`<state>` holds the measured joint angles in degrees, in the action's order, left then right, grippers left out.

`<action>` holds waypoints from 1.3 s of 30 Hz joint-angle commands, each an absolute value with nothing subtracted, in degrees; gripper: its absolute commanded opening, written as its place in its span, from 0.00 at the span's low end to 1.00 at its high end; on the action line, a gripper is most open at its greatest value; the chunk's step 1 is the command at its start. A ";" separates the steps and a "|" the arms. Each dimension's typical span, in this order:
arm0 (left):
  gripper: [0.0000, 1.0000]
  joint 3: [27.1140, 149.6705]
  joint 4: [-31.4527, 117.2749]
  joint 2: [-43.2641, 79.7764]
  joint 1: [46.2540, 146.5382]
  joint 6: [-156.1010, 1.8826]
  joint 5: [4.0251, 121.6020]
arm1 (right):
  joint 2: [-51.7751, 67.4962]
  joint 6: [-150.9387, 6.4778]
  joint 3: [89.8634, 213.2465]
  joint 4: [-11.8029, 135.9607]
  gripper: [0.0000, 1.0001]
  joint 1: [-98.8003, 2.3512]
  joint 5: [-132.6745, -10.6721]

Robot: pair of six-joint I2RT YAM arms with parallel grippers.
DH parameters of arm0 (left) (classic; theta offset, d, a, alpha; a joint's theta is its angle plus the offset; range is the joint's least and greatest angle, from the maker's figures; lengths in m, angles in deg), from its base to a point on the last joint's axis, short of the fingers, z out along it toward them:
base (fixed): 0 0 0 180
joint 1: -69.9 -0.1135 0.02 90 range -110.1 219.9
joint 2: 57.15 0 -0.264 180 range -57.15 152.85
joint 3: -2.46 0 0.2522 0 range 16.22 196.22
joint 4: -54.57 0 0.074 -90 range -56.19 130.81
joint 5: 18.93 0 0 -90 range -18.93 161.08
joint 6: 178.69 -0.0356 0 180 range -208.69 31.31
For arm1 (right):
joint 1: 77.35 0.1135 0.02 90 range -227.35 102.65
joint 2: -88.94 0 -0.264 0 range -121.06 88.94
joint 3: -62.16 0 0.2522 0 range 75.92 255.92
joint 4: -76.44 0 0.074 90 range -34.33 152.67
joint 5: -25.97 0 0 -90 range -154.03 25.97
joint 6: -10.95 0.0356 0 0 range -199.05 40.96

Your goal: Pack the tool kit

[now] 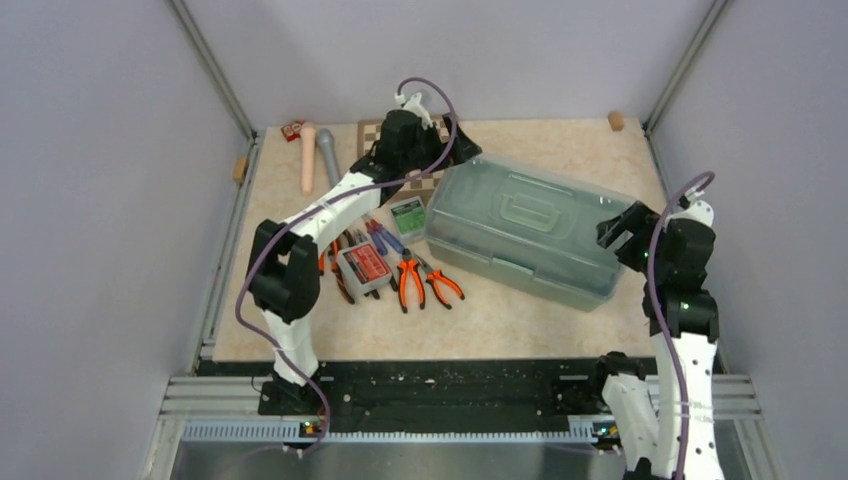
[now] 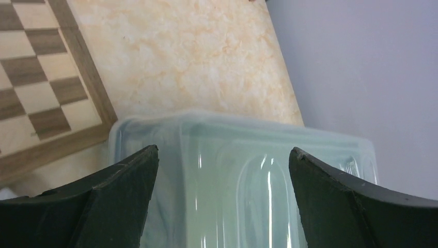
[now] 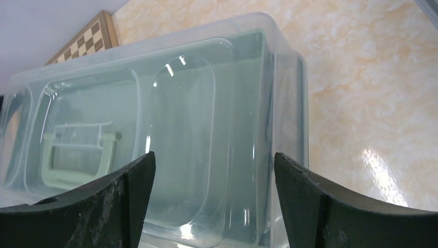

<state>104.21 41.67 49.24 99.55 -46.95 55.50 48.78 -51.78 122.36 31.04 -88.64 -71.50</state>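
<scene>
The sage-green toolbox [image 1: 525, 230] lies shut on the table, its translucent lid down and its handle [image 1: 533, 212] flat. My left gripper [image 1: 458, 152] hovers open over its far left corner; in the left wrist view the gripper [image 2: 223, 157] is empty above the lid [image 2: 243, 170]. My right gripper [image 1: 620, 228] is open at the box's right end; in the right wrist view the gripper [image 3: 214, 160] is empty above the lid [image 3: 196, 119]. Orange-handled pliers [image 1: 410, 282], screwdrivers [image 1: 385, 238], a red-labelled box [image 1: 365, 265] and a green-labelled box [image 1: 408, 213] lie left of the toolbox.
A brown chessboard [image 1: 372, 135] lies at the back, partly under my left arm, and shows in the left wrist view [image 2: 41, 88]. A pink cylinder [image 1: 307, 155] and a grey cylinder [image 1: 327, 155] lie at the back left. Walls close in both sides.
</scene>
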 commanded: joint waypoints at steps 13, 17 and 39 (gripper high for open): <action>0.99 114.13 44.35 46.44 106.08 -51.88 49.90 | 60.24 -51.64 132.30 7.91 0.85 -76.14 -64.73; 0.99 103.68 41.07 32.73 105.76 -53.61 63.80 | 54.00 -56.94 137.46 13.63 0.86 -75.68 -63.62; 0.99 67.61 47.69 10.02 106.87 -35.68 67.87 | -0.84 -86.18 164.84 22.20 0.75 -74.88 -108.33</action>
<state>66.20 39.57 8.83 106.21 -38.78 70.56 0.83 -76.30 160.58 26.91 -75.96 -101.13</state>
